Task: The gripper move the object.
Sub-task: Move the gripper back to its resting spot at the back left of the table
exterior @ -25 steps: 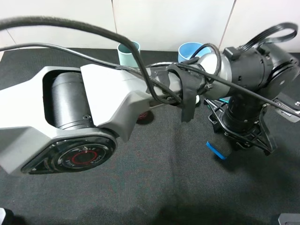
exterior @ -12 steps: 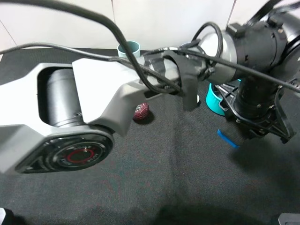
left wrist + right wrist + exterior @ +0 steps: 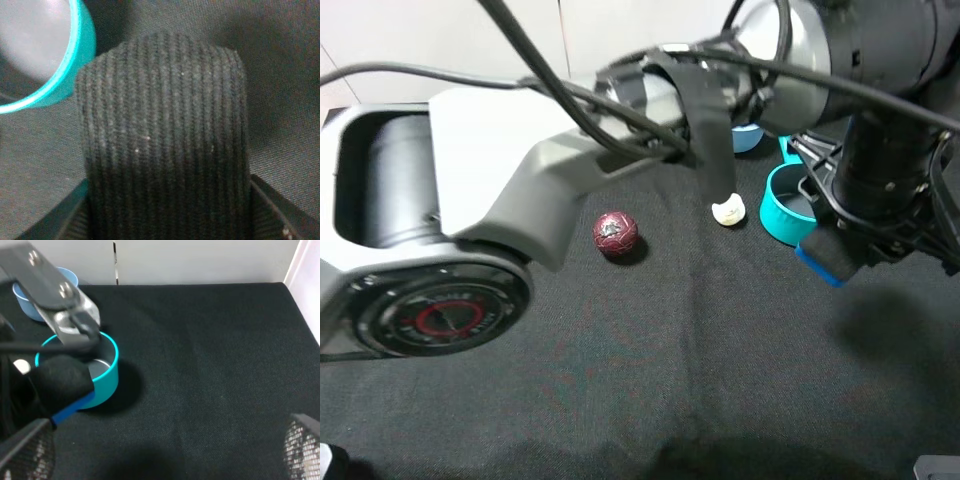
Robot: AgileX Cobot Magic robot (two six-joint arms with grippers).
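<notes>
Black ribbed scouring fabric sits clamped in the left end effector (image 3: 167, 220). This is the object (image 3: 162, 115), blue base underneath, held off the table (image 3: 670, 380) (probably to clear the teal cup (image 3: 82, 55) just beside it). The right end effector (image 3: 165, 445) gapes wide and empty.

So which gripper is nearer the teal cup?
Left. The left gripper holds the sponge right beside the cup; the right gripper hangs well away from it.
</notes>
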